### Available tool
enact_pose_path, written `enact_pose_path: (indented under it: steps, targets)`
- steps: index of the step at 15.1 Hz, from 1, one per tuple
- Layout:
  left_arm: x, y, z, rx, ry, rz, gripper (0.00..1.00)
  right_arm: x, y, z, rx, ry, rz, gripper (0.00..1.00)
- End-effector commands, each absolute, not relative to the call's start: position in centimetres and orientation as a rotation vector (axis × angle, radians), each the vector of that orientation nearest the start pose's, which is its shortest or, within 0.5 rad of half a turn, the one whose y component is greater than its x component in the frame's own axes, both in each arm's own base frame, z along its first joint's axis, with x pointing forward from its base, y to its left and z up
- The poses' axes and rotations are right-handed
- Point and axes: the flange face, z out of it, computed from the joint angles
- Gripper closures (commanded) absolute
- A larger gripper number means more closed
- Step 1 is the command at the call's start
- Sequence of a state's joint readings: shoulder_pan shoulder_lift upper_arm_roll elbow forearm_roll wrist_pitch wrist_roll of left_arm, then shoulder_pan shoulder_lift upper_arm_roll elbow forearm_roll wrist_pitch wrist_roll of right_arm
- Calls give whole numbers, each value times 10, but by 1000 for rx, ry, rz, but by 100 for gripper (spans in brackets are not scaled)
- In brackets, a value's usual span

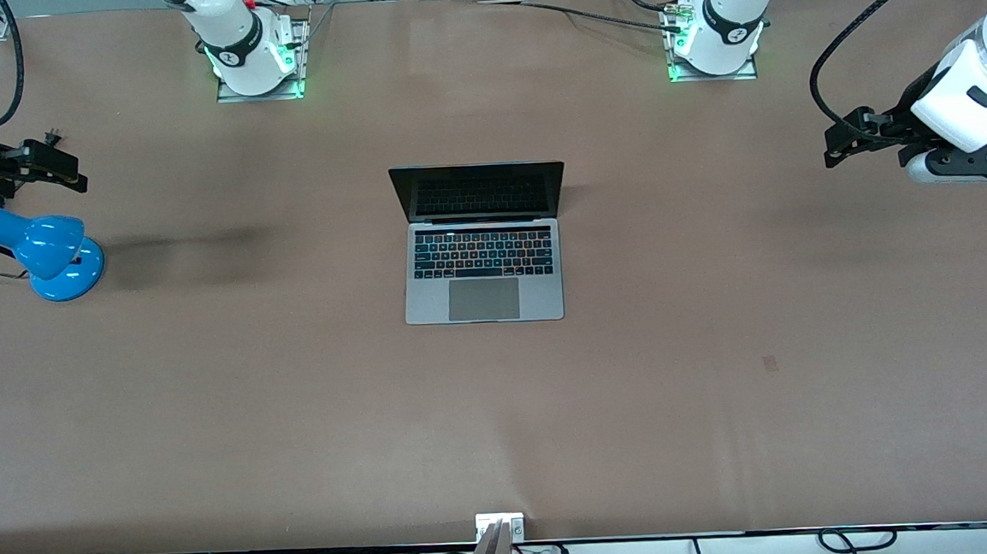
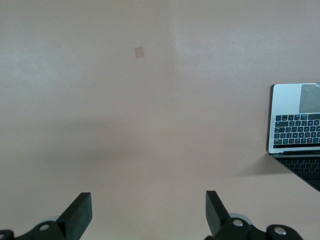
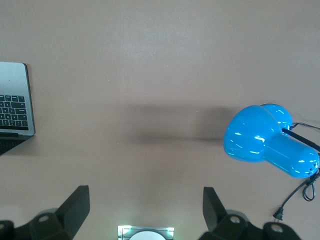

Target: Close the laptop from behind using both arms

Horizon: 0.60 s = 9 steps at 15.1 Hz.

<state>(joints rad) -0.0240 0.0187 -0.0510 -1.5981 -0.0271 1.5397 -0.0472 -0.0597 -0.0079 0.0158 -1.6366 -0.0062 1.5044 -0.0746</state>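
The silver-grey laptop (image 1: 482, 265) stands open in the middle of the table, its black screen upright and its keyboard and trackpad toward the front camera. My left gripper (image 1: 838, 141) is open and empty, in the air over the left arm's end of the table, well apart from the laptop. My right gripper (image 1: 65, 164) is open and empty, over the right arm's end of the table, above the blue lamp. The left wrist view shows its open gripper (image 2: 148, 200) and an edge of the laptop (image 2: 295, 120). The right wrist view shows its open gripper (image 3: 146, 196) and a corner of the laptop (image 3: 14, 102).
A blue desk lamp (image 1: 53, 252) with a black cord lies at the right arm's end of the table; it also shows in the right wrist view (image 3: 265, 140). A small dark patch (image 1: 770, 364) marks the table nearer the front camera. The arm bases (image 1: 256, 60) stand along the back edge.
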Motion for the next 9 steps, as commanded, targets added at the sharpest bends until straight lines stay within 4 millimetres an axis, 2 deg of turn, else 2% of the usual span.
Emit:
enact_pose_path:
  steps: [1, 8, 9]
  targets:
    - [550, -40, 607, -3155, 73, 122, 0, 543, -25, 598, -3142, -31, 199, 0]
    - [548, -42, 608, -3160, 64, 138, 0, 544, -26, 596, -3134, -48, 205, 0]
    - [548, -43, 608, -3160, 83, 138, 0, 548, -27, 586, -3127, -53, 235, 0]
